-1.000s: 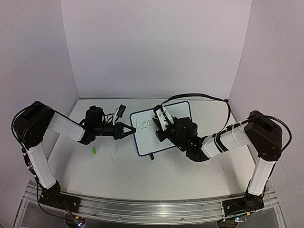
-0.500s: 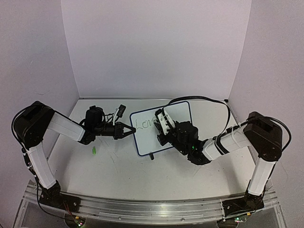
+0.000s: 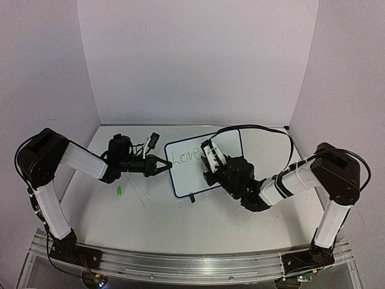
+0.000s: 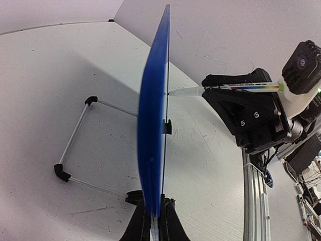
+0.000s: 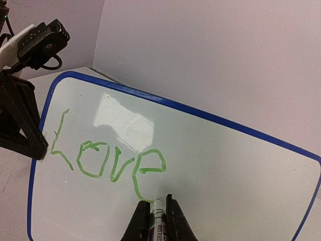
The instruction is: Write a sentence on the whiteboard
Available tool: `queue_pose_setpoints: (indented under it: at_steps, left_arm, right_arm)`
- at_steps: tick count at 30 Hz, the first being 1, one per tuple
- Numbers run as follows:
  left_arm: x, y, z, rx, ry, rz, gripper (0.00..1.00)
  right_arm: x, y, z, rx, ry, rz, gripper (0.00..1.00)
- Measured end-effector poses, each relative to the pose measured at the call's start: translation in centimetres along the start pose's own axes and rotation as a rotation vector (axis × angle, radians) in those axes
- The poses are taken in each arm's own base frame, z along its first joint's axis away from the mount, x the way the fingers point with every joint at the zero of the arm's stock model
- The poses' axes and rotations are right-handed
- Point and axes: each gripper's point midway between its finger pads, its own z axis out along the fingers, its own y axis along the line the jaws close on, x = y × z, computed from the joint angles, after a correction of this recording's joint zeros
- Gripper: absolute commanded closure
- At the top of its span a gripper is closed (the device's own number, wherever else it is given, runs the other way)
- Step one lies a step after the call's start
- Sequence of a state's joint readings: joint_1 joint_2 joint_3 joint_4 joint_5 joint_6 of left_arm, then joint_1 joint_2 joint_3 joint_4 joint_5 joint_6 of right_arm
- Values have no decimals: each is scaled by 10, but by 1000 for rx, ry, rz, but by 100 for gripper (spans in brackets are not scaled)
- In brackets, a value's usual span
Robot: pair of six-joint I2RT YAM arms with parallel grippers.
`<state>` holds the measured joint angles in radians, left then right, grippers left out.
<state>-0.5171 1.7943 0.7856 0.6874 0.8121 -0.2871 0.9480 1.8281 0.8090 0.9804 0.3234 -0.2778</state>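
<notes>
Since one second ago the right arm [image 3: 289,177] has shifted a little toward the lower right of the top view. The right claw [image 3: 209,160] went with it, so the whole green word on the board is now uncovered. The left arm [image 3: 78,159] has stayed where it was.

A white tabletop [image 3: 150,211] fills the lower half of the top view, with pale walls behind it. The whiteboard [image 3: 187,174] stands near the middle of that frame, leaning back, and its blue rim shows where the right claw does not cover it. In the left wrist view the board is seen edge-on. To its left a thin wire stand [image 4: 80,140] with black corners rests on the tabletop.

The left claw [image 3: 162,166] is closed on the left edge of the whiteboard, about halfway up. In the left wrist view its two fingers pinch the blue rim at the bottom of the frame. The right claw is closed around a marker [image 5: 158,216], which points up from the bottom centre of the right wrist view. The marker's tip touches the white surface just below the last letter.

The sentence [image 5: 108,158] reads only "Love" so far, in green, on the left half of the board in the right wrist view. A small green object [image 3: 119,191] lies on the tabletop at the left of the top view, below the left claw and apart from the board.
</notes>
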Motion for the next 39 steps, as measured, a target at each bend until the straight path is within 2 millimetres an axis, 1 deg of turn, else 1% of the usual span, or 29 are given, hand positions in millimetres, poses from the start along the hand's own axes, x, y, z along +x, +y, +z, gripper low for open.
queue_pose_setpoints:
  at_steps: [3, 6, 9, 11, 16, 20, 28, 31, 35, 39]
  left_arm:
    - [0, 0, 0, 1, 0, 0, 100]
    - [0, 0, 0, 1, 0, 0, 100]
    - [0, 0, 0, 1, 0, 1, 100]
    - [0, 0, 0, 1, 0, 2, 100]
    - [0, -2, 1, -7, 9, 21, 100]
    - [-3, -6, 6, -13, 20, 49, 100]
    - [-5, -9, 9, -27, 31, 81, 100]
    - [-5, -9, 9, -29, 33, 86, 100]
    - [-6, -11, 9, -35, 32, 93, 100]
    - [-6, -11, 8, -40, 35, 95, 100]
  right_arm:
    - [-6, -3, -9, -13, -13, 0, 100]
    - [-25, -6, -24, -56, -63, 25, 100]
    - [-48, -8, -33, -86, -125, 60, 100]
    - [-53, -9, -33, -99, -143, 76, 100]
    - [-44, -2, -31, -139, -111, 75, 100]
    - [-36, 2, -29, -156, -78, 64, 100]
    - [-28, 3, -28, -160, -45, 53, 100]
    - [-29, 1, -27, -147, -41, 47, 100]
    - [-26, -7, -24, -120, -30, 41, 100]
    - [-22, -20, -20, -92, -16, 45, 100]
